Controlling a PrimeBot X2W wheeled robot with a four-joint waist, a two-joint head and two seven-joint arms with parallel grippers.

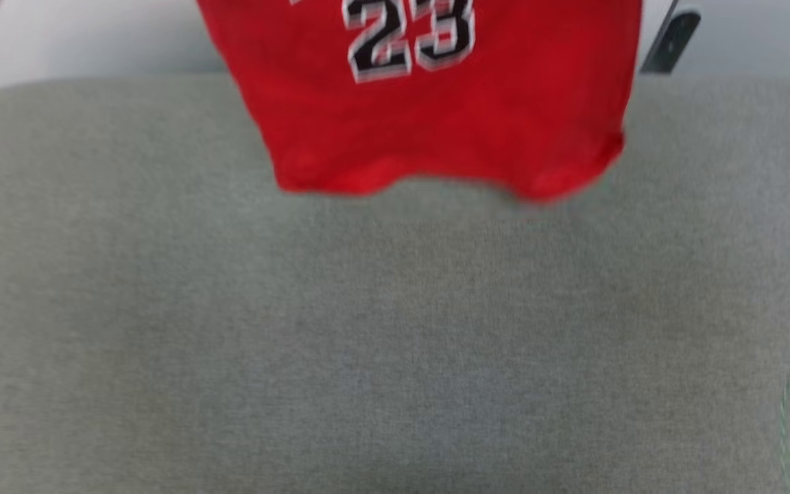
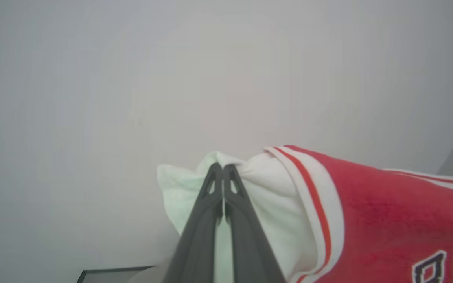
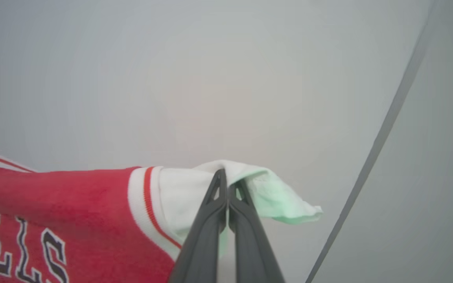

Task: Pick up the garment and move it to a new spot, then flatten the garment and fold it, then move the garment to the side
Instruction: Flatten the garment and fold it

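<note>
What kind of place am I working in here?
Probably an indoor room: a grey fabric surface, perhaps a cushion or padded table, before a plain pale wall. The jersey hangs over it.

In the head view you see the garment (image 1: 436, 123) only from the number 23 (image 1: 409, 41) down. The top edge cuts the digits and all the cloth above them, and the hem is blurred. The grey padded surface (image 1: 395, 343) runs out at the left, right and bottom edges. At the upper left, a dark object (image 1: 671, 41) is cut by the top edge and too blurred to name. In the left wrist view, the left end effector (image 2: 223, 167) covers the bit of white sleeve it pinches, and the lettering (image 2: 442, 267) is cut at the right and bottom edges. The right end effector (image 3: 226, 175) hides its pinched fold likewise.
</note>
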